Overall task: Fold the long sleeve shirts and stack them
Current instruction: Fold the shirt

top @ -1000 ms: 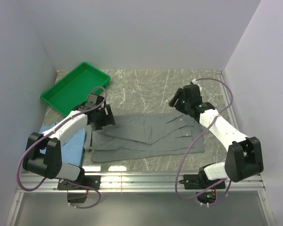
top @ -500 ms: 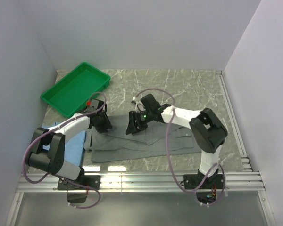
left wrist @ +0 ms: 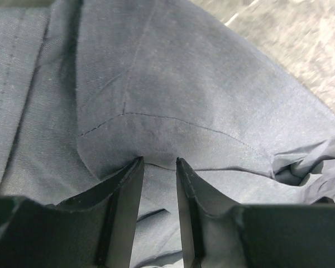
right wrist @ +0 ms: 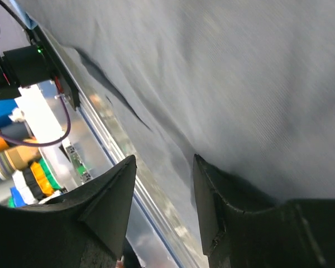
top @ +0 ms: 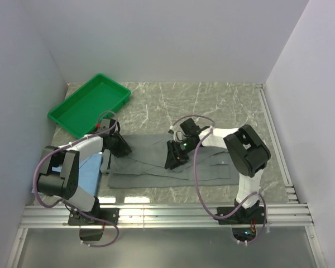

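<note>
The grey shirt (top: 206,167) lies spread flat across the middle of the table. My left gripper (top: 120,147) is at its far left edge. In the left wrist view the fingers (left wrist: 128,190) stand close together with nothing pinched between them at the left gripper (left wrist: 158,162). My right gripper (top: 173,159) is low over the shirt's middle. In the right wrist view the right gripper (right wrist: 163,159) is open and empty, with grey cloth (right wrist: 240,67) just beyond it. The light blue shirt (top: 88,166) lies at the left, partly under my left arm.
A green plastic tray (top: 72,114) stands at the back left. The table (top: 212,106) is grey marble. White walls close in the left, back and right sides. Aluminium rails (top: 184,212) run along the near edge.
My right arm swung from the shirt's far right corner to its middle, then drew slightly nearer. My left gripper settled on the shirt's far left edge. The shirt lies flatter.
</note>
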